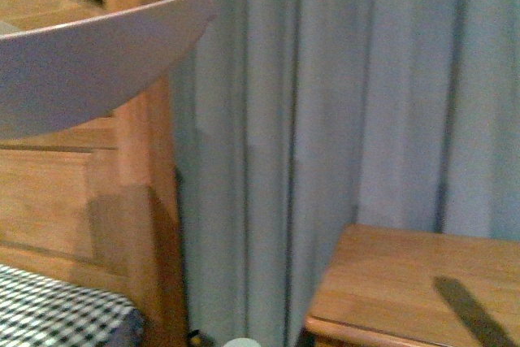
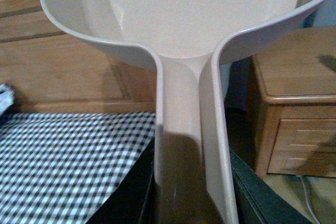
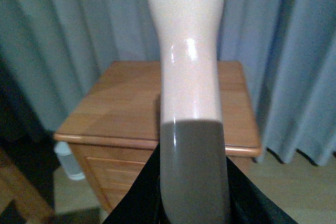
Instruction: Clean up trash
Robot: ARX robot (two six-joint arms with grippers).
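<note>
My left gripper [image 2: 191, 203] is shut on the handle of the beige dustpan [image 2: 199, 14], holding it up in the air; its scoop looks empty. The dustpan's rim also shows at the upper left of the front view [image 1: 89, 62]. My right gripper [image 3: 193, 203] is shut on the cream brush handle [image 3: 190, 61], which rises straight away from the jaws; the bristles are out of view. The crumpled white paper wad is not in view in any frame.
A wooden nightstand [image 1: 422, 290] stands at lower right before grey-blue curtains [image 1: 341, 95]; it also shows in the right wrist view [image 3: 126, 103]. A wooden headboard [image 1: 73, 193] and a black-and-white checked bedcover [image 2: 63, 156] lie at left. A white bottle [image 3: 68, 161] stands beside the nightstand.
</note>
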